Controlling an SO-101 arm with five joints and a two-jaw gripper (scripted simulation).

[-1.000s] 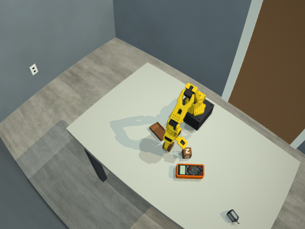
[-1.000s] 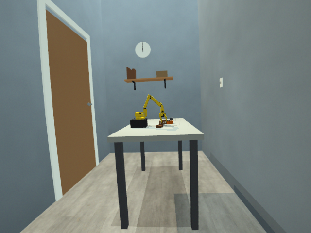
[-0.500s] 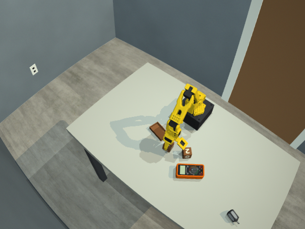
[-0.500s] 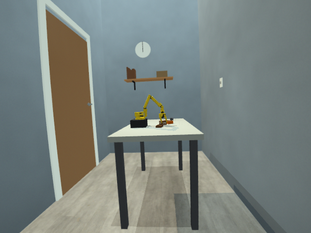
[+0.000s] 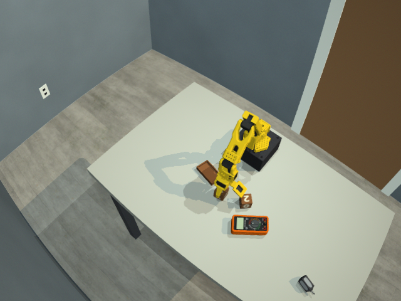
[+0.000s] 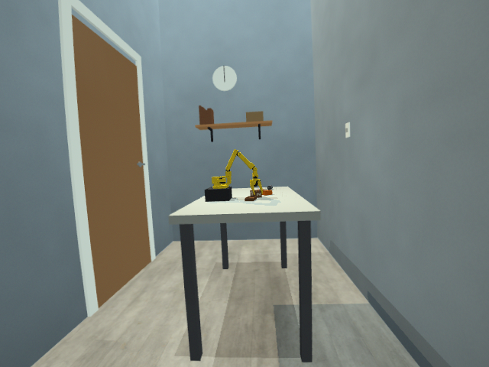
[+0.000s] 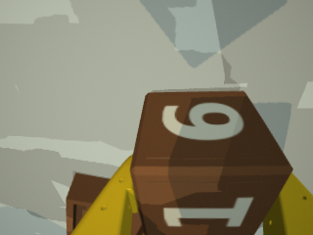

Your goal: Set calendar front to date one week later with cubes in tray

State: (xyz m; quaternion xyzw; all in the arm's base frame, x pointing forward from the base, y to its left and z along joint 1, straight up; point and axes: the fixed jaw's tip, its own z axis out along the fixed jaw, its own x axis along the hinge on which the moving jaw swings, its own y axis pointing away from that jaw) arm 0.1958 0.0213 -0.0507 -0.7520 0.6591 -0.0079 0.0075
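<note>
My gripper [image 5: 222, 193] is shut on a brown wooden cube [image 7: 210, 166] and holds it low over the table. In the wrist view the cube fills the frame between the yellow fingers; one face shows a 9 or 6 lying sideways, the nearer face a 1. The second cube [image 5: 245, 200] rests on the table just right of the gripper, with a 2 on top and a 0 on its side. The brown tray [image 5: 207, 171] lies empty to the left behind the gripper, and a corner of it shows in the wrist view [image 7: 85, 203].
An orange multimeter [image 5: 249, 224] lies in front of the cubes. A small black clip [image 5: 306, 283] sits near the table's front right corner. The arm's black base [image 5: 262, 150] stands behind.
</note>
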